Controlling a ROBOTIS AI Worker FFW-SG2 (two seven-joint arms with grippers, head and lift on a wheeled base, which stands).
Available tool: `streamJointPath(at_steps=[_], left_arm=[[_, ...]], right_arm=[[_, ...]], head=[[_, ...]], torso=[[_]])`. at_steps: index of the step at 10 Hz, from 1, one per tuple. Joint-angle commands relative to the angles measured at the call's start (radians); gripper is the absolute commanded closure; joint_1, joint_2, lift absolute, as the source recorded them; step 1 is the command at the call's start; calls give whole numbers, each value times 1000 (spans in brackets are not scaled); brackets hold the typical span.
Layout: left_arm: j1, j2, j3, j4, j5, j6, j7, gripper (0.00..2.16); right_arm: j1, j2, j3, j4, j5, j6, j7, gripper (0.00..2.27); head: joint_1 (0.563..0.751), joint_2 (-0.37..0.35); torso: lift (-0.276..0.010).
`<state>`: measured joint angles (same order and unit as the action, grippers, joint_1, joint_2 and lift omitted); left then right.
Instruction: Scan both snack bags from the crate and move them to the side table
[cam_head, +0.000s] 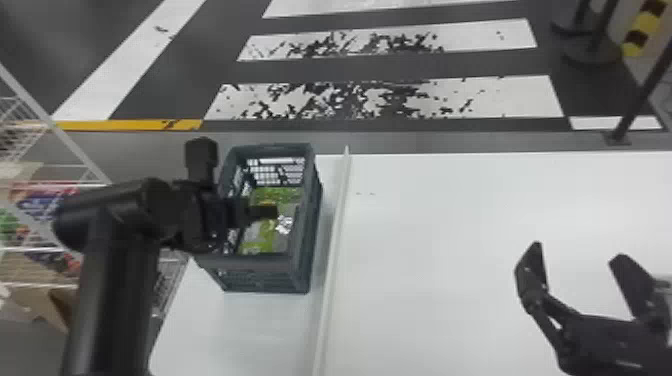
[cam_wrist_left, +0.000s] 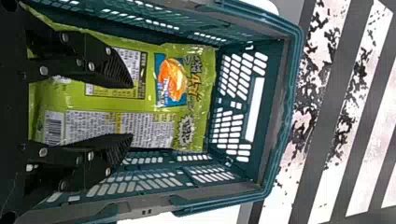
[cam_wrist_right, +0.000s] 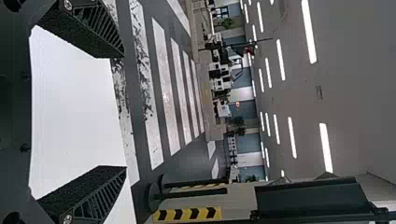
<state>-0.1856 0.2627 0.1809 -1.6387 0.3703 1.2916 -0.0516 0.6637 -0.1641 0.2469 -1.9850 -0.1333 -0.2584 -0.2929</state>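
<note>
With left gripper (cam_wrist_left: 132, 111) jaws apart over green snack bag (cam_wrist_left: 201, 84) in crate (cam_head: 307, 235), lower straight, clear walls, pinch mid-bag gently. Leave right gripper (cam_head: 578, 251), also spread, above table (cam_head: 440, 225).

This looks like a small shop set up inside a very big room. Bright packets (cam_head: 45, 197) sit on a white wire rack (cam_head: 55, 127), close to a big white table (cam_head: 475, 210). The dark floor (cam_head: 450, 65) has fat white stripes (cam_head: 525, 95) like a street crossing, black posts (cam_head: 645, 91) stand beside it, and rows of long lights (cam_wrist_right: 308, 30) shine on the ceiling (cam_wrist_right: 355, 84).
</note>
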Motion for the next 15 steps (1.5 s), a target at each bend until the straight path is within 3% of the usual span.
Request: streamJointPath(at_steps=[1, 4, 7, 15], left_arm=[[-31, 3, 0, 37, -8, -7, 6, 33], [-94, -2, -15, 126, -24, -47, -5, 83], [-156, -8, -67, 217, -76, -37, -7, 83], [-198, -25, -112, 381, -149, -80, -25, 83]], right_arm=[[-3, 0, 0, 0, 0, 0, 0, 66], [-10, -2, -5, 5, -9, 0, 0, 66], [-19, 0, -3, 12, -14, 9, 0, 63], [-42, -23, 17, 37, -42, 9, -15, 66]], head=[[695, 199], [695, 203], [695, 194], [695, 188]], torso=[[-29], [-29], [-29], [-29]])
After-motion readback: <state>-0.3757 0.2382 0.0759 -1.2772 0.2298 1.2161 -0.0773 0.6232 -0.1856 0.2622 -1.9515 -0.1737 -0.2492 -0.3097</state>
